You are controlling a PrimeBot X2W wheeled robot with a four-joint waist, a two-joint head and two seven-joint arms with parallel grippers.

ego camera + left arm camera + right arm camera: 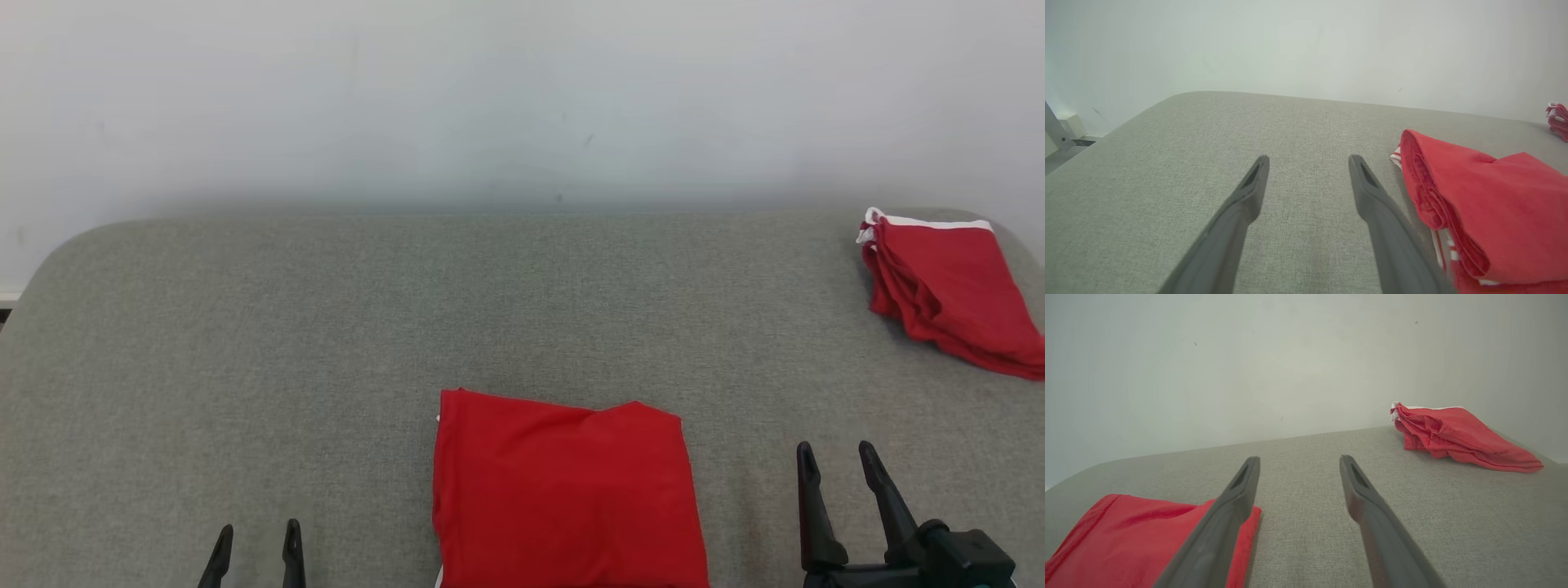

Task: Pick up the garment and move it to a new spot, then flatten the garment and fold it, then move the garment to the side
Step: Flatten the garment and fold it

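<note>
A red garment (563, 490) lies folded into a neat rectangle at the near middle of the grey surface; the left wrist view shows its layered left edge (1486, 204) with white trim, and the right wrist view its right corner (1131, 539). My left gripper (257, 539) stands open to the garment's left, holding nothing (1308, 161). To the garment's right my right gripper (837, 453) is open too, with nothing between its fingers (1298, 461). Neither touches the cloth.
A second red garment with a white edge (947, 290) lies folded at the far right corner of the grey padded surface (326, 327), also in the right wrist view (1457, 435). A pale wall (522, 98) stands behind the surface.
</note>
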